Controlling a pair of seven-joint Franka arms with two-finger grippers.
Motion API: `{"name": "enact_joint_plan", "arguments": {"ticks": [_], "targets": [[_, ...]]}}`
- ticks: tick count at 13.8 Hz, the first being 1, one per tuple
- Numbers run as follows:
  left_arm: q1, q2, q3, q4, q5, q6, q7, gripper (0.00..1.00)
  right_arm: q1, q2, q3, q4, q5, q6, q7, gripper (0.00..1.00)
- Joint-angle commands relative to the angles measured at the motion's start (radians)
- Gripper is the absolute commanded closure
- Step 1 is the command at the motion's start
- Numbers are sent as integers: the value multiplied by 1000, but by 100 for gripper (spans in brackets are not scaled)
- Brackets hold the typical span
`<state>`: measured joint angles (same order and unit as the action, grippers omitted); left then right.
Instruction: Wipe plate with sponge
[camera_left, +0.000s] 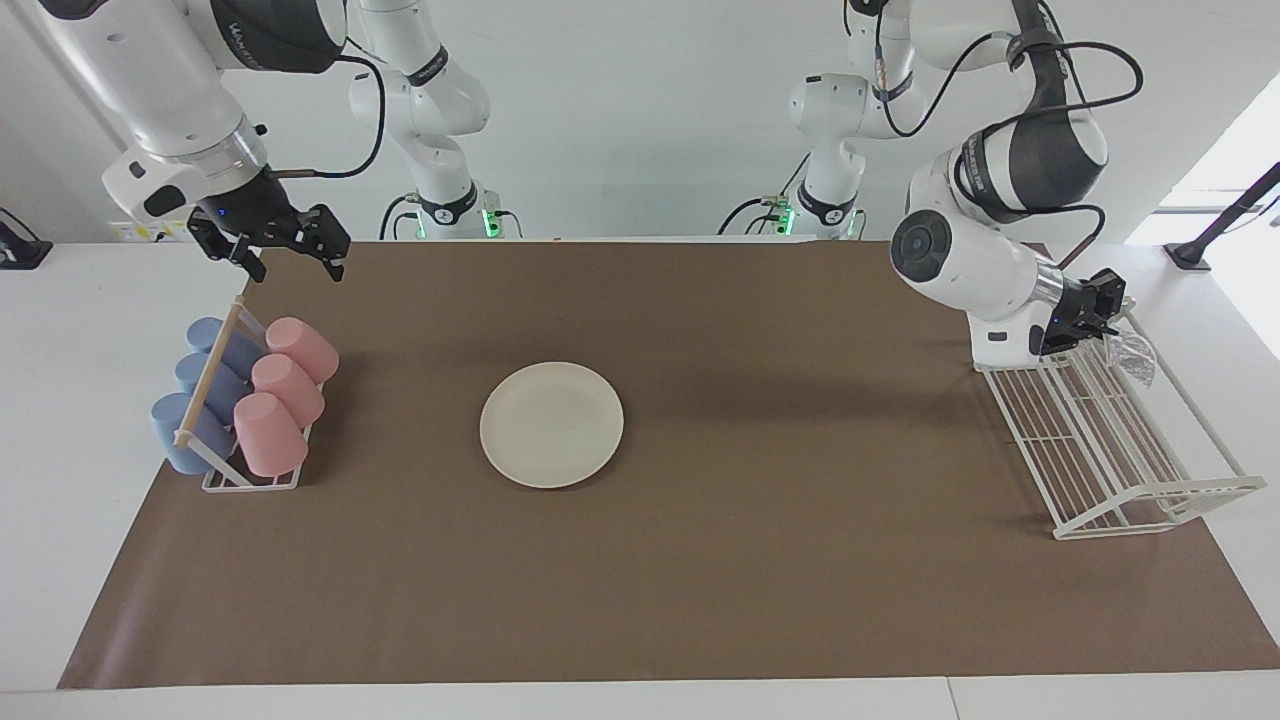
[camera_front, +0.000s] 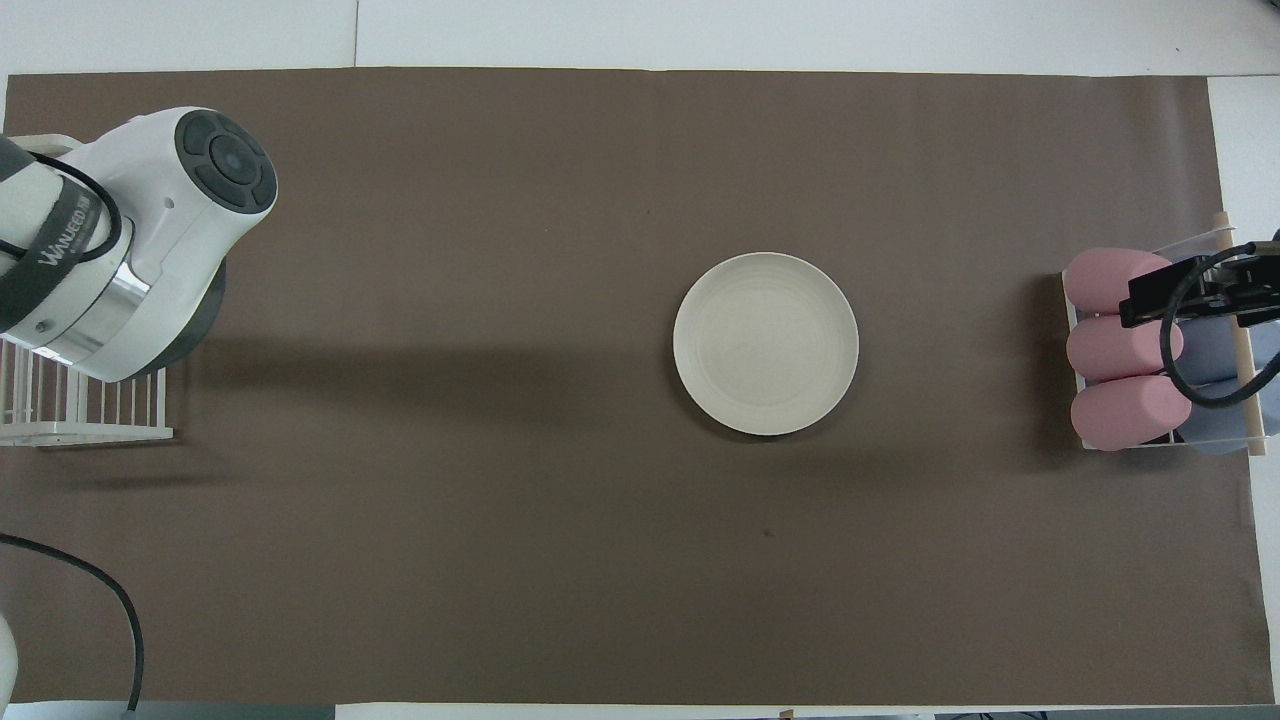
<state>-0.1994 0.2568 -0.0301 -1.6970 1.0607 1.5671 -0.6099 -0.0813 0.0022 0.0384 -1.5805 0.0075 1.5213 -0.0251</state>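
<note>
With the left claw (camera_left: 1108, 322) clamped on the sponge (camera_left: 1132, 352) over the wire rack (camera_left: 1110, 440), lower fully before releasing; right claw (camera_left: 292, 258) waits, jaws wide, empty

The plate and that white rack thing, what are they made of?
The plate looks like matte ceramic or plastic: cream, smooth, no shine, faint rings in the overhead view. I cannot tell which. The rack looks like metal wire coated white: thin straight bars you can see through.
</note>
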Motion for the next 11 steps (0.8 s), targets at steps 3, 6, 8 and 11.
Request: {"name": "enact_joint_plan", "arguments": {"ticks": [3,6,8,11], "targets": [[3,130,4,86,-45,-41,-166,100,-1,-22,1,-22,14,8,-3,0],[5,121,4,47,-48,-29,-243,100,-1,-22,1,-22,14,8,-1,0],[5,110,4,22,-48,-15,-267,100,-1,-22,1,-22,14,8,-1,0],[6,111,4,22,-51,-7,-269,100,-1,-22,1,-22,14,8,-1,0]]}}
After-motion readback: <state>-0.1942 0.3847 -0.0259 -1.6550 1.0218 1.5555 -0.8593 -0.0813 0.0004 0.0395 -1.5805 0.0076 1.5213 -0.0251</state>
